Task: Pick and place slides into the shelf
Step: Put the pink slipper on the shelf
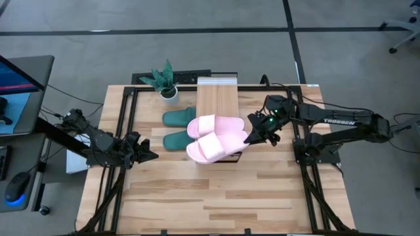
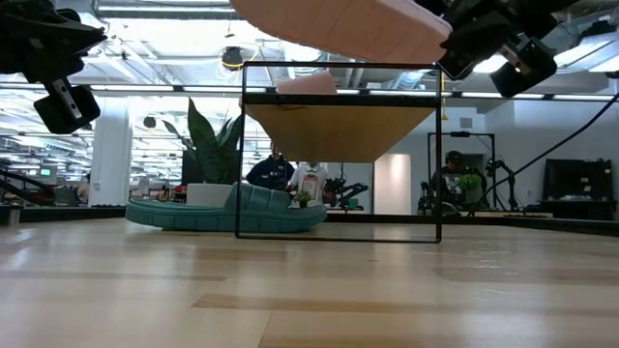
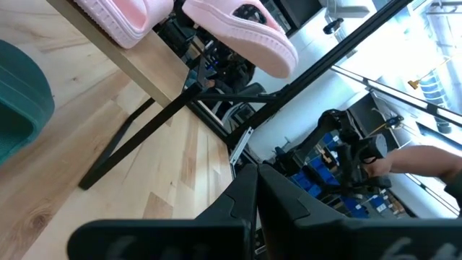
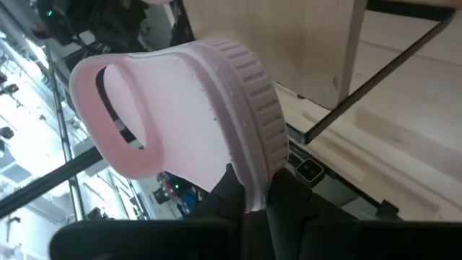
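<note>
The slatted wooden table (image 1: 216, 196) carries everything, and the shelf (image 1: 216, 98) stands on its far middle, its light plank top running toward the arms. Two dark green slides (image 1: 180, 128) lie on the table just beside the shelf's left edge, one behind the other. One pale pink slide (image 1: 209, 126) rests across the plank top; the second pink slide (image 1: 213, 147) is at the shelf's near end, overhanging it, and the low view shows its sole raised above the top bar. The right gripper (image 1: 252, 136) has its fingers pinched on that slide's rim, which the right wrist view confirms: the ribbed edge sits clamped between the dark fingers (image 4: 231, 191). The left gripper (image 1: 149, 156) waits over the table left of the shelf, fingers pressed together on nothing, pointing toward the slides. A small potted plant (image 1: 165, 82) stands behind the green pair. The slides look like light, thick foam rubber: springy, not fragile, with a matte ribbed surface that should grip well. A pinch on the sole's edge will probably let the slide droop and swing, so the wide strap or the rim near mid-length seems the steadier place to take hold.
</note>
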